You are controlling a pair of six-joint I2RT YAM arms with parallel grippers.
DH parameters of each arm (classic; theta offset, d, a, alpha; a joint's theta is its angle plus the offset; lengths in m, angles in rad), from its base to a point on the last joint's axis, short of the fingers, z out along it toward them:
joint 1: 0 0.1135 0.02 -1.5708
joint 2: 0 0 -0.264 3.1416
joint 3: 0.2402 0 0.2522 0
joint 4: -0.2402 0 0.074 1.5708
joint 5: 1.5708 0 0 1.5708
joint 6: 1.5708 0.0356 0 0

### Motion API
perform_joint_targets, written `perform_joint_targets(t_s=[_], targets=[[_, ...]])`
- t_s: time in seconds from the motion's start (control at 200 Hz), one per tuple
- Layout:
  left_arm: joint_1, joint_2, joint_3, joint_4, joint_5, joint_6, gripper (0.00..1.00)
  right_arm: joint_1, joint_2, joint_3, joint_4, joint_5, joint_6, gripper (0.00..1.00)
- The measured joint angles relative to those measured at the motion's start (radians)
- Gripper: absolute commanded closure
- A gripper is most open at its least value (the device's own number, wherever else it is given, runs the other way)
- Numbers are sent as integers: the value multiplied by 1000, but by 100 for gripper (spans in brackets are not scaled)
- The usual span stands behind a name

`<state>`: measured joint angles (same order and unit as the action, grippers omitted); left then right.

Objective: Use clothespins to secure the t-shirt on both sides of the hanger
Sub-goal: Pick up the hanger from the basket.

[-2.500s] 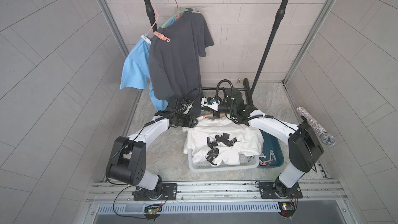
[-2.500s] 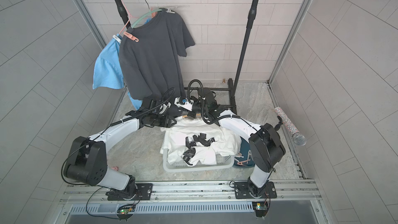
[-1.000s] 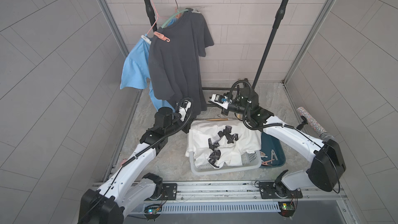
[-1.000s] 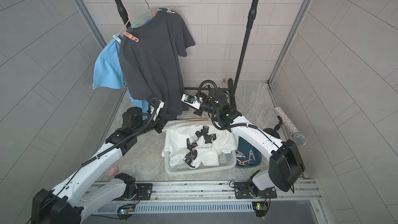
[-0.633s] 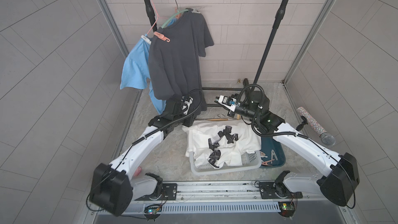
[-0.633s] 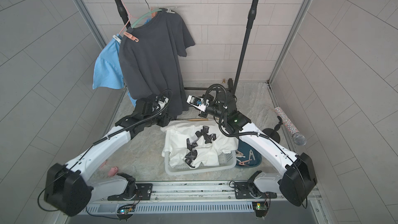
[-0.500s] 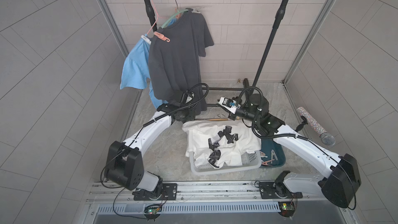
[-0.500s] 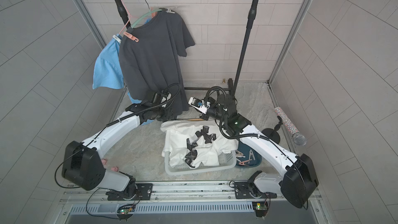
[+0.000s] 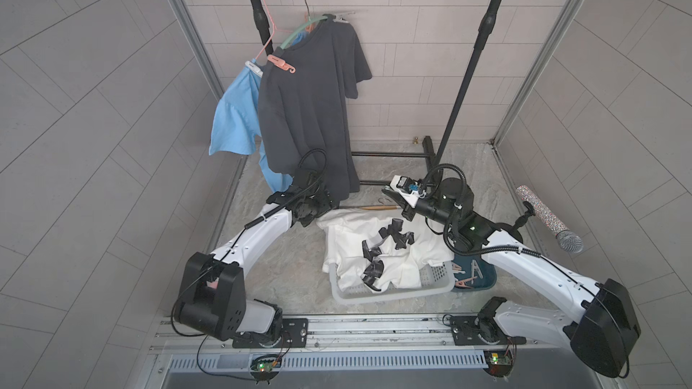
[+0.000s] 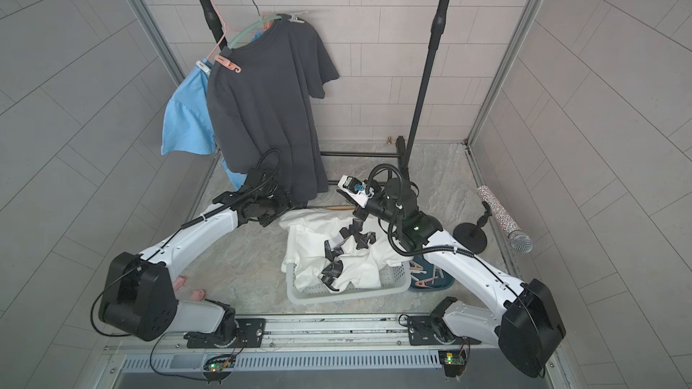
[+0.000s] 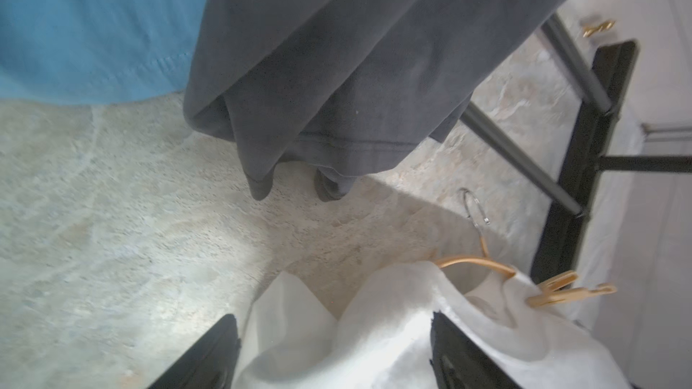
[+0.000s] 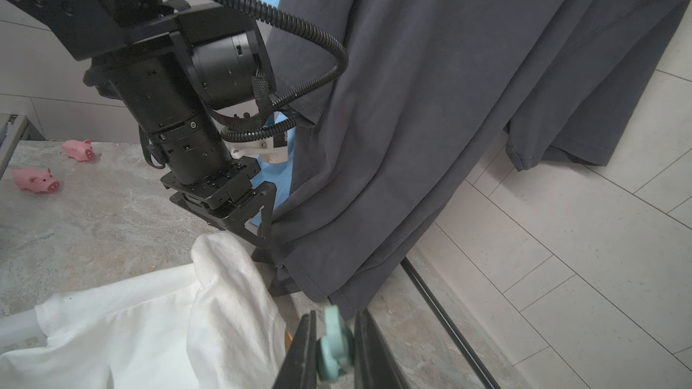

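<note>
Your right end effector (image 12: 335,325) is pinching a mint green clothespin (image 12: 333,349) between nearly closed fingers, near the dark t-shirt (image 12: 430,106) hem. Your left end effector (image 11: 333,318) is gaping wide, gripping nothing, over the white t-shirt (image 11: 393,316). The spare clothespins (image 9: 466,281) are lying in the tray (image 9: 488,286) at 3 o'clock of the basket (image 9: 374,295).

1. Mint clothespin (image 12: 334,346), in my right tool (image 12: 333,359): blurred, lower end cut by frame edge.
2. Clothespins (image 9: 466,279), tub (image 9: 486,285) beside basket (image 9: 374,295): partly behind my right arm (image 9: 524,260), count untellable.
3. My left tool (image 11: 335,334): fingers (image 11: 213,357) cut off by frame edge.
</note>
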<state>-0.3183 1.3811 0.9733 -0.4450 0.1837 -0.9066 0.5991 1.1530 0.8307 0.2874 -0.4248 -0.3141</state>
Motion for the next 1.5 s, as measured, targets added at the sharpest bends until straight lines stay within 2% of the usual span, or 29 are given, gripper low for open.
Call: perform_joint_targets(t_s=[0.14, 0.27, 0.445, 0.735, 1.141, 1.261, 1.361, 1.501], targets=[[0, -46, -82, 90, 3, -204, 15, 18, -3, -5, 1, 1, 11, 100], [0, -32, -116, 116, 3, -329, 15, 39, -3, -6, 4, 5, 17, 100], [0, -11, -132, 148, 7, -424, 15, 56, -3, -6, 8, 7, 21, 100], [-14, 25, -179, 238, 50, -512, 27, 71, -3, -6, 8, 15, 24, 100], [-29, 48, -183, 310, 63, -525, 81, 82, -5, -15, 14, 27, 24, 100], [-29, 31, -183, 345, 47, -510, 88, 82, -14, -25, 11, 31, 23, 100], [-29, 3, -183, 369, 37, -499, 90, 84, -26, -28, 9, 36, 23, 100], [-29, -15, -183, 409, 27, -472, 100, 86, -38, -28, 7, 39, 18, 100]])
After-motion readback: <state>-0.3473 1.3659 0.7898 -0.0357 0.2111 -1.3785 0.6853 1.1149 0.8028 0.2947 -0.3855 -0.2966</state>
